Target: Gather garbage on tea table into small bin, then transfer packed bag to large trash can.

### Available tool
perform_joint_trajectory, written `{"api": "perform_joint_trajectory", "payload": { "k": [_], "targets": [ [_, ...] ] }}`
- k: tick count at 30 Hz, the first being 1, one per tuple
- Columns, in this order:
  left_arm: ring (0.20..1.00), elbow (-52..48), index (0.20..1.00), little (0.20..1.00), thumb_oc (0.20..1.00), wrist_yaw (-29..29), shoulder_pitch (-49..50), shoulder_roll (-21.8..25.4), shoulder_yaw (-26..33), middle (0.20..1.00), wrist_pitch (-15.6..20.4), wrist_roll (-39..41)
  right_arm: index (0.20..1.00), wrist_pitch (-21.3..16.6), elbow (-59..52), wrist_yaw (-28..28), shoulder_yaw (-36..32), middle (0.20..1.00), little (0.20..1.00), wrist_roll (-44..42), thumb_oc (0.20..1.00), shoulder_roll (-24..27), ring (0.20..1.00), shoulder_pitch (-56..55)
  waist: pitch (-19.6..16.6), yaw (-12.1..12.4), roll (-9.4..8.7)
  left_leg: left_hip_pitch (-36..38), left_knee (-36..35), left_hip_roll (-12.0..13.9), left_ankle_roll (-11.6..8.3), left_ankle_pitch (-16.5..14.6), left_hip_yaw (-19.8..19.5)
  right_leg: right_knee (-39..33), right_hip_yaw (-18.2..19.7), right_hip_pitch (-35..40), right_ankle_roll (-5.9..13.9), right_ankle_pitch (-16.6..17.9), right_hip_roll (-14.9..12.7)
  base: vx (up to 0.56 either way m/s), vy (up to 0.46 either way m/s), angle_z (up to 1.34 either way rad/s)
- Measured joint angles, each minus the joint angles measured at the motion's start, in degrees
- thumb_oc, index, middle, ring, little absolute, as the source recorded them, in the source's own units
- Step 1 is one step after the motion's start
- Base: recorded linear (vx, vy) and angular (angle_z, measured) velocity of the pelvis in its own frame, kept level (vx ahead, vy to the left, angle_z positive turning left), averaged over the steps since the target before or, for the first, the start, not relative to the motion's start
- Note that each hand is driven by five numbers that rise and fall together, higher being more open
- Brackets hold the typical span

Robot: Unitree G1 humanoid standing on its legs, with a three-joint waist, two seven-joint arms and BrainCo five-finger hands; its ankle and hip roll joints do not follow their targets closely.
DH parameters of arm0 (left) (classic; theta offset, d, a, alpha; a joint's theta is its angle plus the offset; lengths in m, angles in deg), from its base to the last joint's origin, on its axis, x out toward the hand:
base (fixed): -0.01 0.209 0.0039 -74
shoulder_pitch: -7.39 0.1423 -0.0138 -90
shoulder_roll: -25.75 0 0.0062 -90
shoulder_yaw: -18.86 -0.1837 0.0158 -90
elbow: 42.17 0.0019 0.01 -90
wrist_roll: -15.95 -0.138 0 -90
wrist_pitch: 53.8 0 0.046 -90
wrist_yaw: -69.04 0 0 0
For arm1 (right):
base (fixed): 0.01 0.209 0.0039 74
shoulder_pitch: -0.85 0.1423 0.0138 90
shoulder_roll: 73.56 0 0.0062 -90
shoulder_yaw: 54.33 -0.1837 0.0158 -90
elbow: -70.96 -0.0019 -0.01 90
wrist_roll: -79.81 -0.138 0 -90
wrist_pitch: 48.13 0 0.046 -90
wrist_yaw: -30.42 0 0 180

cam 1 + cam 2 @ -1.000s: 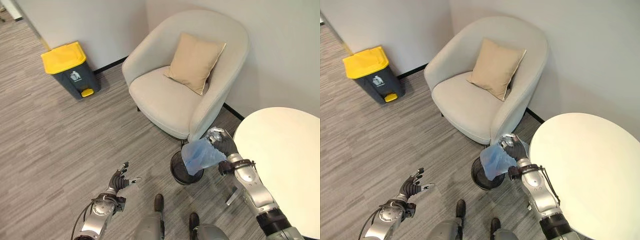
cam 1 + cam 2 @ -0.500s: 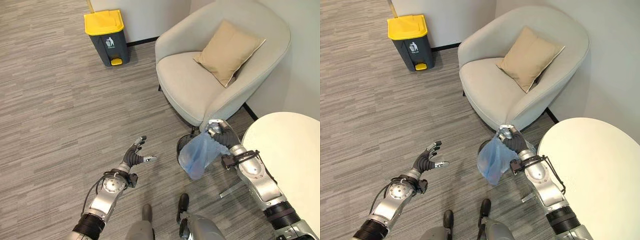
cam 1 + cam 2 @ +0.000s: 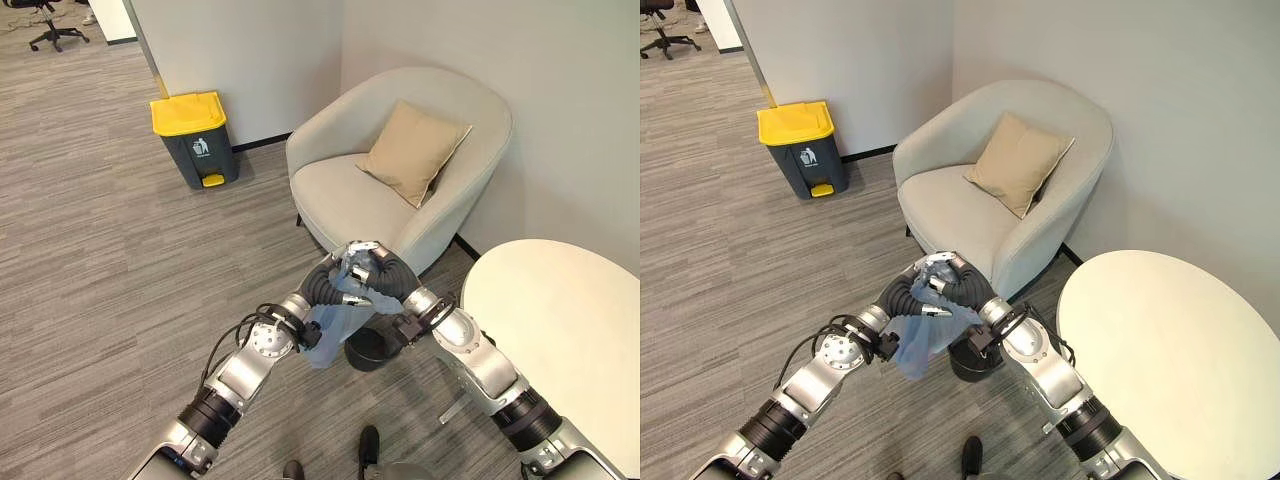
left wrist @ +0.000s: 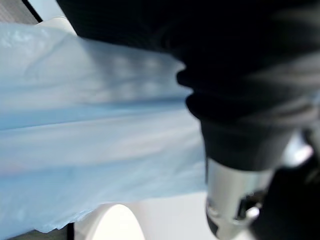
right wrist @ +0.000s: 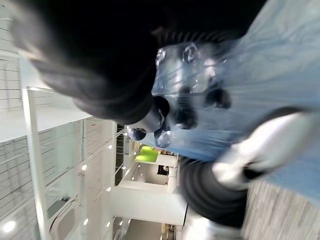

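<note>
Since a moment before, the left hand [image 3: 322,283] had swung up from its open-fingered hover low over the floor and come in against the right hand [image 3: 385,274], the two now meeting at the gathered top of the pale blue bag [image 3: 920,340]. The camera had shifted too, so the room sat differently in view.

The bag hung below the joined hands, its neck bunched between them and its body drooping down beside the left forearm, clear of the floor. It hung just beside and partly in front of the small black bin [image 3: 366,348], which stood on the carpet at the foot of the beige armchair [image 3: 340,195].

The right hand's fingers were curled round the crumpled plastic at the bag's top; from the right wrist, dark fingertips [image 5: 186,118] pressed into the blue film. The left hand's dark cover arched over the same knot, but its fingers were still spread, not closed on the plastic; from its own wrist the blue sheet [image 4: 95,135] stretched right alongside it.

Both forearms rose toward each other, wrists bent inward, forming a peak over the bin. The yellow-lidded trash can [image 3: 192,138] stood well apart by the wall, and the round white table [image 3: 560,320] lay to the right.
</note>
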Motion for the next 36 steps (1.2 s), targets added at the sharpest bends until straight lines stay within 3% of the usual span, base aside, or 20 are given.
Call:
{"api": "perform_joint_trajectory", "payload": {
  "k": [5, 10, 22, 23, 24, 32, 36],
  "targets": [
    [1.000, 1.80, 1.000, 1.000, 1.000, 1.91, 0.40, -0.60, 0.02, 1.000, -0.80, -1.92, 0.200, 0.18, 0.04, 1.15, 2.45, 0.200, 0.200, -1.24, 0.200, -1.59, 0.200, 2.90, -0.26, 0.58, -0.11, 0.00, 0.05, 0.02, -0.06, 0.05, 0.17, 0.00, 0.15, 0.00, -0.06, 0.05, 0.06, 0.00, 0.001, -0.01],
    [1.000, 3.67, 1.000, 1.000, 1.000, 3.53, 2.02, -1.26, -0.04, 1.000, -1.47, -3.78, 0.200, 0.10, 0.03, 2.29, 4.25, 0.200, 0.200, -3.55, 0.200, -3.05, 0.200, 4.64, -2.86, 0.67, -0.90, -0.07, 0.07, 0.04, -0.07, 0.07, 0.16, 0.00, 0.14, -0.07, -0.07, 0.06, 0.06, 0.00, 0.000, 0.00],
    [1.000, 11.55, 1.000, 1.000, 1.000, 4.93, 3.19, -2.93, -2.25, 1.000, -2.96, -6.54, 0.200, 0.09, 0.00, 3.17, 6.82, 0.200, 0.200, -5.83, 0.200, -5.76, 0.200, 4.85, -3.14, 0.74, -0.90, -0.15, 0.08, -0.07, -0.09, 0.09, 0.18, 0.00, 0.10, -0.17, 0.03, 0.14, -0.11, 0.00, 0.000, 0.00],
    [0.529, 12.38, 0.529, 0.529, 0.529, 5.21, 3.12, -3.28, -2.25, 0.529, -3.16, -6.87, 0.200, 0.09, 0.01, 3.20, 6.92, 0.200, 0.200, -6.14, 0.200, -6.10, 0.200, 4.88, -3.15, 0.67, -0.90, -0.14, 0.08, -0.07, -0.09, 0.09, 0.21, 0.00, 0.12, -0.19, 0.03, 0.14, -0.11, 0.00, 0.000, 0.00],
    [0.200, 13.01, 0.200, 0.200, 0.200, 5.40, 3.06, -3.39, -2.25, 0.200, -3.38, -7.33, 0.200, 0.09, 0.01, 3.21, 7.15, 0.200, 0.200, -6.65, 0.200, -6.28, 0.200, 4.93, -3.15, 0.65, -0.89, -0.15, 0.08, -0.07, -0.09, 0.09, 0.22, 0.00, 0.12, -0.20, 0.03, 0.14, -0.11, 0.00, 0.000, 0.00],
    [0.200, 13.60, 0.200, 0.200, 0.200, 6.18, 1.87, -4.04, -2.15, 0.200, -4.11, -7.74, 0.200, 0.08, -0.04, 3.01, 8.79, 0.200, 0.200, -10.08, 0.200, -7.13, 0.200, 5.28, -3.18, 0.58, -0.90, -0.15, 0.08, -0.08, -0.09, 0.08, 0.37, 0.00, 0.21, -0.26, 0.05, 0.16, -0.13, 0.00, 0.000, 0.00],
    [0.200, 9.26, 0.200, 0.200, 0.200, 7.38, 1.93, -2.97, -1.96, 0.200, -4.01, -5.09, 0.200, -0.18, -1.81, 2.11, 8.58, 0.200, 0.200, -10.12, 0.200, -7.11, 0.200, 5.19, -3.18, 0.56, -0.90, -0.16, 0.06, -0.08, -0.09, 0.08, 0.55, 0.00, 0.30, -0.35, 0.06, 0.16, -0.11, 0.00, 0.000, 0.00]
  ]
}}
